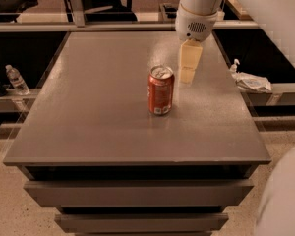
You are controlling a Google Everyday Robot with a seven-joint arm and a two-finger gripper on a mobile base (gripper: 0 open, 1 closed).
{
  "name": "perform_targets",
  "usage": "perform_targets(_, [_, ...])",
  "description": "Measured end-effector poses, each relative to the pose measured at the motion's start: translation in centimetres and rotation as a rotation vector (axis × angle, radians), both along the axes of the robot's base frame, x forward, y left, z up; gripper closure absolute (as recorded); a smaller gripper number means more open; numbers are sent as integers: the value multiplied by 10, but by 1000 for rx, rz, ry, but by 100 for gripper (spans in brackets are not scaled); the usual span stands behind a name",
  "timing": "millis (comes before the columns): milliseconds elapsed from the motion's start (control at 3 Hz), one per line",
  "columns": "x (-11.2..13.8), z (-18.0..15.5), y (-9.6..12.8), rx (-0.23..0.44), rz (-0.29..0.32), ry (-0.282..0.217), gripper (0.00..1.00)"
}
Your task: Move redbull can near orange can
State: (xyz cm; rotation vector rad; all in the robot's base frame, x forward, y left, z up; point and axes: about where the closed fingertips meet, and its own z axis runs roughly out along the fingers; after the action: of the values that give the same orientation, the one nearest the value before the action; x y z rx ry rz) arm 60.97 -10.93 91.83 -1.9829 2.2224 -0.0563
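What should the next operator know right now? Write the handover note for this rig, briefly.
The end effector hangs over the table, just beyond the orange can and to its right in the camera view, not touching it. It carries nothing.
The orange can stands upright near the middle of the table.
No redbull can shows anywhere in view.
Done: nothing that can be confirmed.
Left: locate the redbull can and set it down beside the orange can.
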Motion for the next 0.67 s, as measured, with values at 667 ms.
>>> perform_targets(667, [-29,-8,60,-45,129,7,0])
